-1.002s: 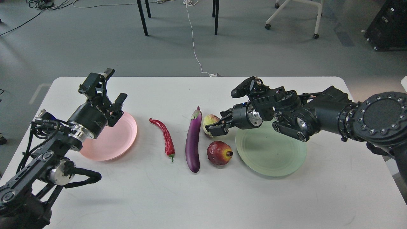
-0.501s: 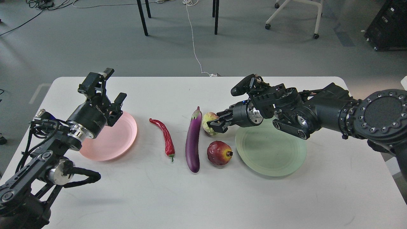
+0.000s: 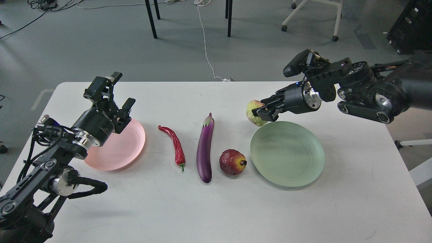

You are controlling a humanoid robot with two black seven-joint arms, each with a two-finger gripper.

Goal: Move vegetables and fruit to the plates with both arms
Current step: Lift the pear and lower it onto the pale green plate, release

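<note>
My right gripper point(image 3: 262, 111) is shut on the bumpy yellow-green fruit point(image 3: 253, 113) and holds it in the air, just above the far left rim of the pale green plate point(image 3: 287, 153). The dark red pomegranate point(image 3: 232, 162) lies on the table left of that plate. The purple eggplant point(image 3: 205, 148) and the red chili pepper point(image 3: 175, 147) lie side by side in the middle. My left gripper point(image 3: 118, 91) is open and empty, raised over the far edge of the pale pink plate point(image 3: 118, 148).
The white table point(image 3: 216, 209) ends close behind both grippers. Beyond it on the grey floor are black chair legs point(image 3: 152, 20), a white cable point(image 3: 206, 44) and a wheeled white chair base point(image 3: 314, 20).
My right gripper closed on the yellow-green fruit beside the eggplant, lifted it and carried it right and back toward the green plate. The left arm has barely moved.
</note>
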